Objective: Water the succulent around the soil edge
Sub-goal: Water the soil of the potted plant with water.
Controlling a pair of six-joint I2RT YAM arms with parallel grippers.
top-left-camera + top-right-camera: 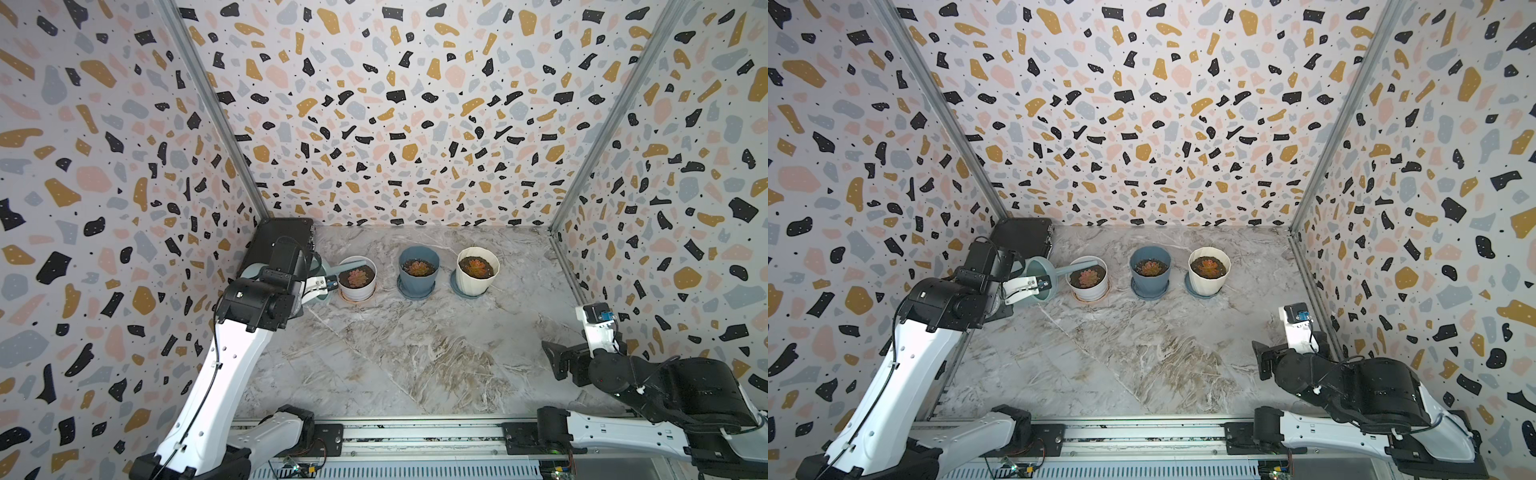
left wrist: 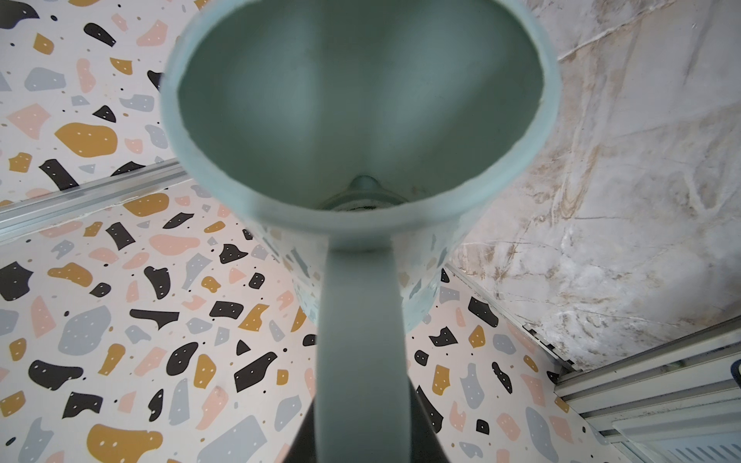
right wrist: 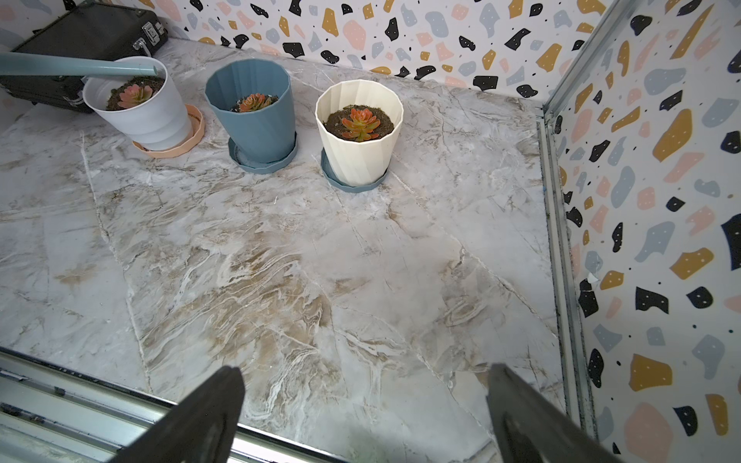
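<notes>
Clamping the handle (image 2: 361,340) of a pale green watering can (image 1: 1040,278), the left gripper (image 1: 1034,286) has its jaws pressed together on it; in the left wrist view only dark slivers of the jaws show on either side of the handle, so the contact itself is mostly hidden. Ahead of those jaws the can's open mouth fills the wrist view, and the inside is too blurred to tell whether it holds water. Beyond the jaws the spout (image 3: 80,69) reaches over the rim of the white pot (image 3: 148,116), its tip above the far edge of the soil, just beside the succulent (image 3: 135,95); no stream can be made out. In a top view the arm covers most of the can's body. A blue pot (image 1: 419,268) and a cream pot (image 1: 477,270) stand in a row farther out from the left jaws, each on a saucer, both with succulents. A black case (image 3: 80,36) sits behind the white pot, partly cut off. The right gripper (image 3: 365,417) hangs with jaws spread wide and empty, well apart from the pots, over bare table (image 3: 304,256).
</notes>
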